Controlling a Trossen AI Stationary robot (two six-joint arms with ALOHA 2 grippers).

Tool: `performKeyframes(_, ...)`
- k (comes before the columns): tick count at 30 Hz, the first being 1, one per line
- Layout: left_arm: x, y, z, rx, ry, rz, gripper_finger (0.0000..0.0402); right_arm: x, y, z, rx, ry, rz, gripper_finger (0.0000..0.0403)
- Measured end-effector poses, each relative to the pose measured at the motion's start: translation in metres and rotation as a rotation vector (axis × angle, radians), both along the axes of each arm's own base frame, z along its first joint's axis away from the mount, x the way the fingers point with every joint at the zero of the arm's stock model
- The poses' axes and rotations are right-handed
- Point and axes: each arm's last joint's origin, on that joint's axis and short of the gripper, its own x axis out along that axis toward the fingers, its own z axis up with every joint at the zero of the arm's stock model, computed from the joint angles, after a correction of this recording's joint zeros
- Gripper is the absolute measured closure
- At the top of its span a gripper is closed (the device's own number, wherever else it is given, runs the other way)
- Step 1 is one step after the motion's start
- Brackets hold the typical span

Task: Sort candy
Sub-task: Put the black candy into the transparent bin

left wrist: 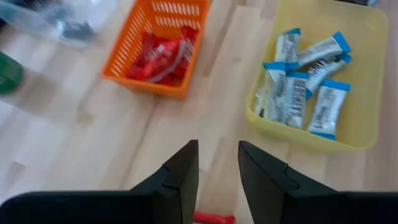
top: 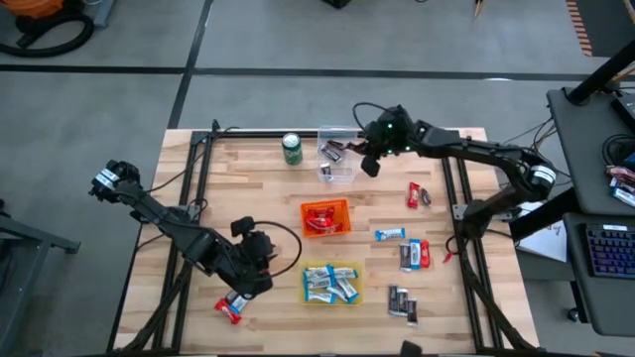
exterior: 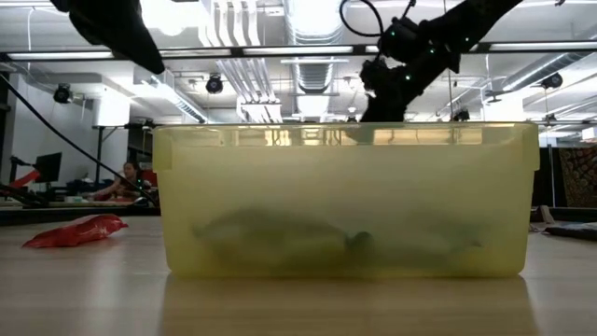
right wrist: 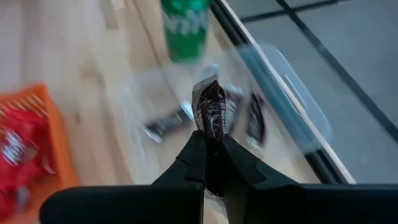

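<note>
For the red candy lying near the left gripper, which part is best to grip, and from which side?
Probably across its narrow middle, coming straight down from above. The red candy lies flat on the table, at the front left against a white-and-blue bar, so only one long edge looks free. The left gripper, open, hangs well above the table, somewhat behind it.

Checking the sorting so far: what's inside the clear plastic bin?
Dark brown wrapped candy bars lie inside the clear plastic bin; the right claw partly covers them, so their number is unclear.
</note>
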Motion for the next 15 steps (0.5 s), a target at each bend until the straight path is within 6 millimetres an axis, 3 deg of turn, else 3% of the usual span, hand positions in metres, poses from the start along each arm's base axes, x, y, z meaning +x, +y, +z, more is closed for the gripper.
performKeyframes(7,-0.001,-0.003,-0.002,-0.141,0.045,0.013,0.0306,0.024,0.013,-0.009,0.02,-0.051,0.038,0.0361)
performKeyframes(15,-0.003,-0.007,-0.003,-0.243,0.08,0.027,0.0306,0.025,0.014,-0.01,0.052,-0.053,0.02,0.0295)
